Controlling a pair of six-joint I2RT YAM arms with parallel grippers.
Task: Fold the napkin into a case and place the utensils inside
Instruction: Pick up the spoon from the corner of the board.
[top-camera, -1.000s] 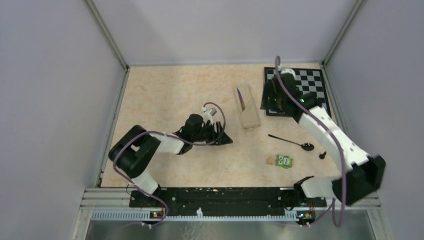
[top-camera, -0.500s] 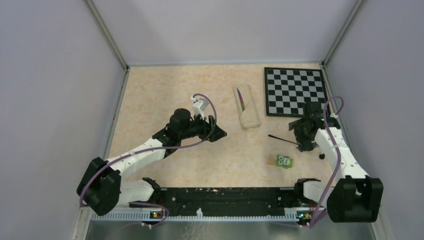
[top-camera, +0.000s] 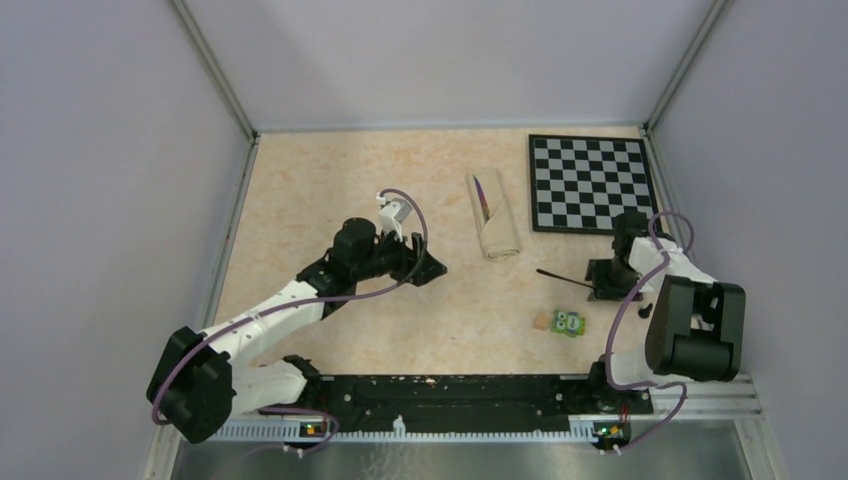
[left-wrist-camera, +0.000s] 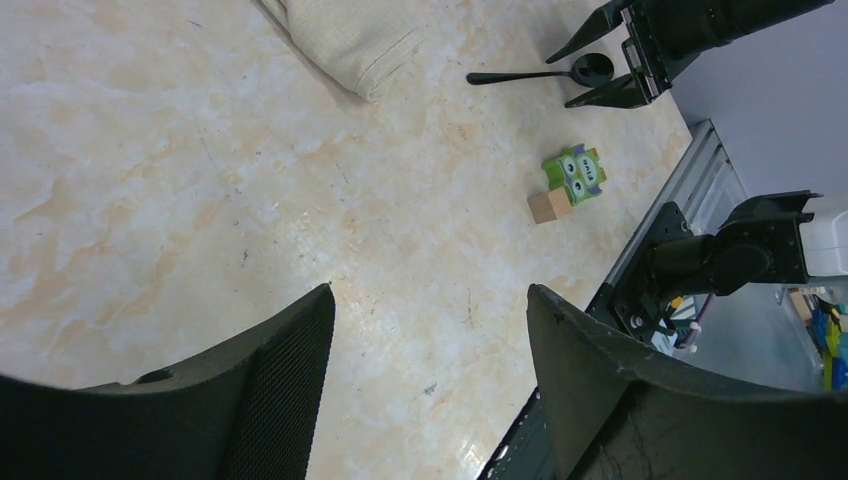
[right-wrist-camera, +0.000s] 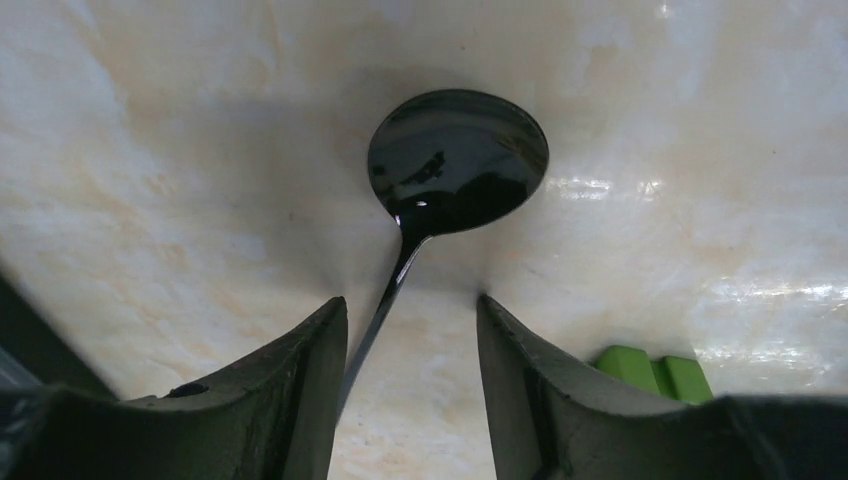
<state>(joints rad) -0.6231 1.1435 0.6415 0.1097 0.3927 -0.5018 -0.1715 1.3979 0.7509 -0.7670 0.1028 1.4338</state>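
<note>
The napkin is folded into a narrow beige case (top-camera: 495, 225) lying at the table's middle back, with a purple-tinted utensil (top-camera: 484, 200) showing at its far end. Its near end shows in the left wrist view (left-wrist-camera: 345, 40). A black spoon (top-camera: 565, 277) lies on the table to the right of the case (left-wrist-camera: 530, 75). My right gripper (top-camera: 605, 285) is open and low over the spoon. Its jaws stand on either side of the handle just behind the bowl (right-wrist-camera: 457, 160), with the handle close to the left jaw. My left gripper (top-camera: 425, 265) is open and empty, left of the case.
A black-and-white chessboard (top-camera: 590, 182) lies at the back right. A green block with white dots (top-camera: 570, 322) and a small tan cube (top-camera: 541, 322) sit just in front of the spoon. A tiny black knob (top-camera: 645, 311) lies by the right arm.
My right arm has swung from over the chessboard down to the spoon and now straddles its handle. My left arm has stretched out, its gripper drawing back slightly to the left.
</note>
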